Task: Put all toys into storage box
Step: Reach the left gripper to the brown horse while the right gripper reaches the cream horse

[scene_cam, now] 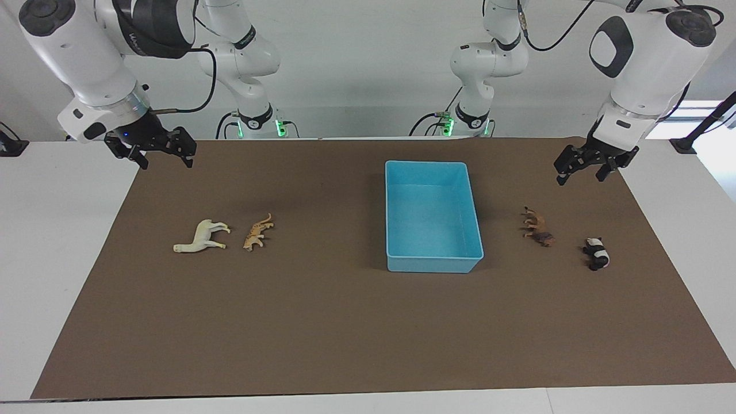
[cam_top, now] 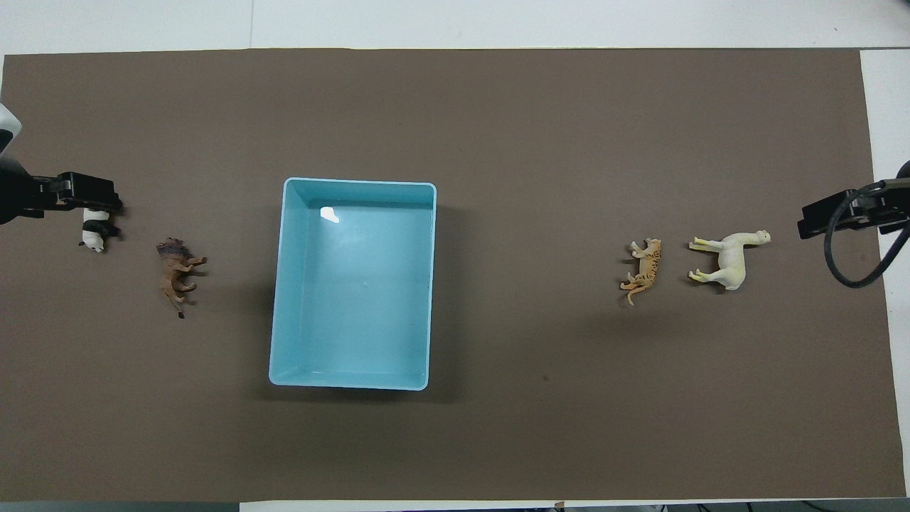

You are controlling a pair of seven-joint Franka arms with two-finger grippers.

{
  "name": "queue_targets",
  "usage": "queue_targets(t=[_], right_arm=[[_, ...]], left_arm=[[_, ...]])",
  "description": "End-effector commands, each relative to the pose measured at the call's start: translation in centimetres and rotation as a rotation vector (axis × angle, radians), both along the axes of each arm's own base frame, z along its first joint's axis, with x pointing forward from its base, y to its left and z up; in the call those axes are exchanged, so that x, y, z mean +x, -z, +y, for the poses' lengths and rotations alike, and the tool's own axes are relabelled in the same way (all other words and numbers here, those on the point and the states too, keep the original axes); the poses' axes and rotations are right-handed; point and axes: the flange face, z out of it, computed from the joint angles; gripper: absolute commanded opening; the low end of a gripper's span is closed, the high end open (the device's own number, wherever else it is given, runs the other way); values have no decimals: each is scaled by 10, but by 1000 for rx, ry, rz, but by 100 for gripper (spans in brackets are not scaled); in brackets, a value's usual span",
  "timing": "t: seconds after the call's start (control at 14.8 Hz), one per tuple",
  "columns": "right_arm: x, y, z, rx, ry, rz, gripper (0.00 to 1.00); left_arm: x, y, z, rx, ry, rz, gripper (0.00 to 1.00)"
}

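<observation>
The light blue storage box (scene_cam: 434, 264) stands empty mid-mat; it also shows in the overhead view (cam_top: 281, 284). The cream-white horse (scene_cam: 201, 237) (cam_top: 729, 257) and the tan-orange big cat (scene_cam: 257, 232) (cam_top: 643, 269) lie side by side toward the right arm's end. The brown lion (scene_cam: 539, 228) (cam_top: 178, 270) and the panda (scene_cam: 597, 253) (cam_top: 94, 231) lie toward the left arm's end. My left gripper (scene_cam: 581, 172) (cam_top: 89, 195) is open and empty, raised over the mat by the panda. My right gripper (scene_cam: 165, 161) (cam_top: 825, 217) is open and empty, raised over the mat's edge by the horse.
A brown mat (scene_cam: 345, 322) covers most of the white table (scene_cam: 57, 230). The arms' bases (scene_cam: 259, 123) stand at the robots' end of the table. A black stand (scene_cam: 684, 144) sits off the mat at the left arm's end.
</observation>
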Motion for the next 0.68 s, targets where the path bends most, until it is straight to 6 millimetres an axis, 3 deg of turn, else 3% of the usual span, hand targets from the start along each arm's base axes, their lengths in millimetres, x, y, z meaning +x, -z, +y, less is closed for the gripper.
queue_targets(t=[0.0,0.14,0.27,0.47,0.61], right_arm=[[3,28,1,-10,-4,-74,100],[6,64,2,-12,10,-49,100],[19,115,-8,-9,30,-69,100],[25,168,-6,-12,34,-16,100],[18,200,-18,-13,52,-15,100]], left_arm=[[-1,28,27,13,-33,-38,100],[10,50,35,12,-50,-32,100],[13,77,35,8,-70,0,100],[10,138,26,8,-43,-10,100],[1,176,25,8,-32,-7,100]])
